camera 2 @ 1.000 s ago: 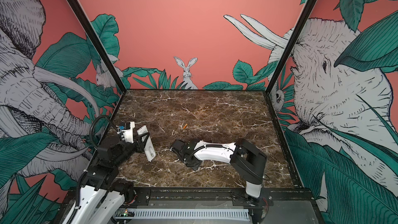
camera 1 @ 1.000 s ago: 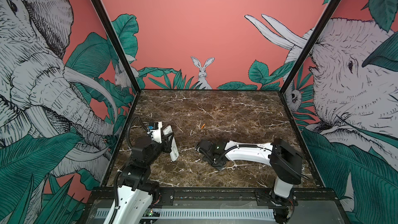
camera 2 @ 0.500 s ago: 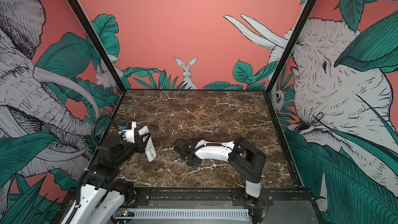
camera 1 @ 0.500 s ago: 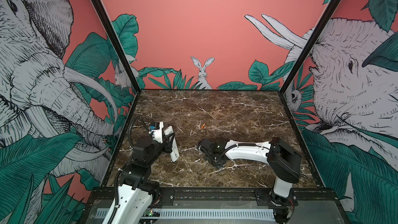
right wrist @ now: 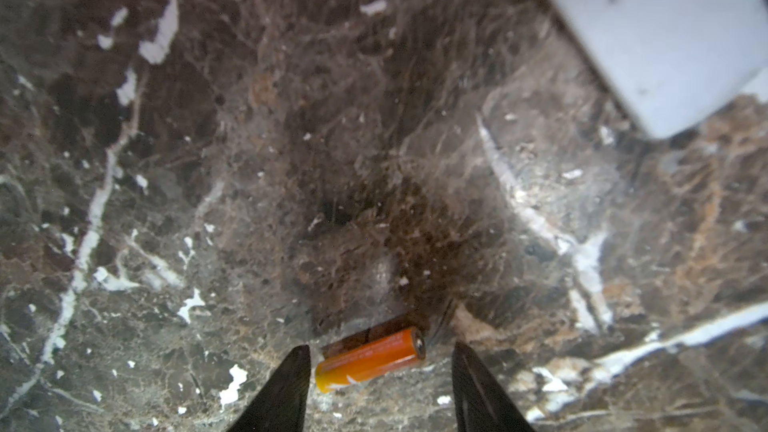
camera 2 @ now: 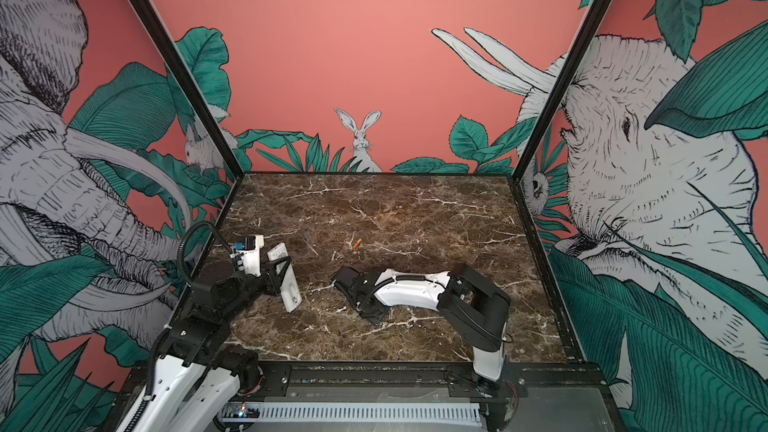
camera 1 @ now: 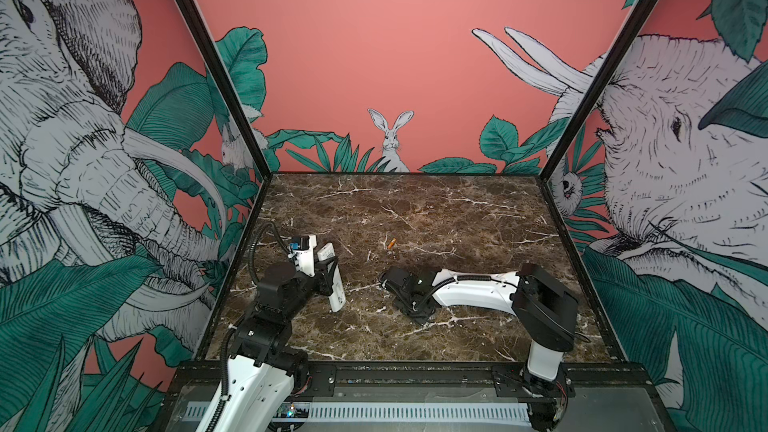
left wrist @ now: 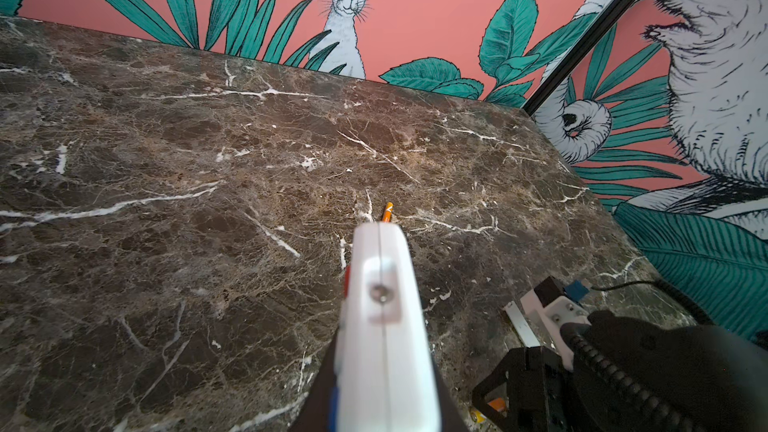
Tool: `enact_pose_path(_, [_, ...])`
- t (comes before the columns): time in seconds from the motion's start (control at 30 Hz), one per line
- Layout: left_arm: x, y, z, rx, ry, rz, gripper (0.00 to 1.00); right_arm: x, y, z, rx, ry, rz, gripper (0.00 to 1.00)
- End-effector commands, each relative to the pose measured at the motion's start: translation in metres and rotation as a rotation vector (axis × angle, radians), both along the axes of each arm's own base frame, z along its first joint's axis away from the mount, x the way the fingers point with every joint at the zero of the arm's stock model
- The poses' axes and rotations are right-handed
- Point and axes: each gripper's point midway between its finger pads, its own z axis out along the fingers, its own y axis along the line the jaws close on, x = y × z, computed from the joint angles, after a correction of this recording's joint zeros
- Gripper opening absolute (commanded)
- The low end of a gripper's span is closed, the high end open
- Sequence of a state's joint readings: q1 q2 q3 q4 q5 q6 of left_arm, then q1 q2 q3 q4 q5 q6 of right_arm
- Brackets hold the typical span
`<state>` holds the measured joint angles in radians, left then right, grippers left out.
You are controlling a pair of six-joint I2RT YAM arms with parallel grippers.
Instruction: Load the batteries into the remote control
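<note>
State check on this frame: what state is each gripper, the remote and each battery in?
left gripper: shut on the remote control.
remote control: held tilted, one end down toward the table.
right gripper: open, jaws either side of the near battery.
near battery: lying on the table, not gripped.
far battery: lying loose on the table, untouched.

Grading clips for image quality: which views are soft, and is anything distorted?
Left wrist view: the remote control fills the foreground, blurred; marble table behind is sharp. Right wrist view: battery fairly crisp, the remote's corner blurred. In both top views: sharp, but the wide-angle lens splays the frame posts outward.
</note>
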<state>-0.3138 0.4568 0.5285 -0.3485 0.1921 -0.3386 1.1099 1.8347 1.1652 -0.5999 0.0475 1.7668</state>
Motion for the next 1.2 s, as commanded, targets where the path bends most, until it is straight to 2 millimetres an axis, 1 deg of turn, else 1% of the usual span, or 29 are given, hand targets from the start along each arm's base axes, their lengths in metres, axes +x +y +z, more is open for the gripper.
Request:
enact_pose_path(0.0, [0.0, 0.001, 0.007, 0.011, -0.037, 0.001, 0.0, 0.001, -0.001, -0.006, -0.001, 0.024, -0.14, 0.53])
enact_pose_path(0.3, [0.0, 0.001, 0.007, 0.021, -0.046, 0.007, 0.0, -0.001, -0.002, -0.01, -0.015, 0.037, -0.137, 0.44])
enact_pose_path(0.43, [0.0, 0.001, 0.006, 0.025, -0.046, 0.007, 0.0, -0.006, -0.004, -0.015, -0.034, 0.058, -0.122, 0.41])
enact_pose_path(0.6, [-0.002, 0.0, 0.005, 0.023, -0.045, 0.003, 0.0, -0.009, -0.01, -0.02, -0.058, 0.076, -0.113, 0.38])
enact_pose_path(0.9, [-0.002, -0.006, 0.002, 0.006, -0.038, -0.022, 0.0, -0.012, -0.015, -0.029, -0.087, 0.082, -0.071, 0.23])
enact_pose_path(1.03, [-0.001, -0.008, 0.0, -0.008, -0.036, -0.027, 0.0, -0.017, -0.025, -0.036, -0.115, 0.091, -0.031, 0.14])
enact_pose_path(1.17, [-0.002, -0.013, 0.002, -0.02, -0.033, -0.051, 0.0, -0.025, -0.038, -0.042, -0.152, 0.123, 0.055, 0.08])
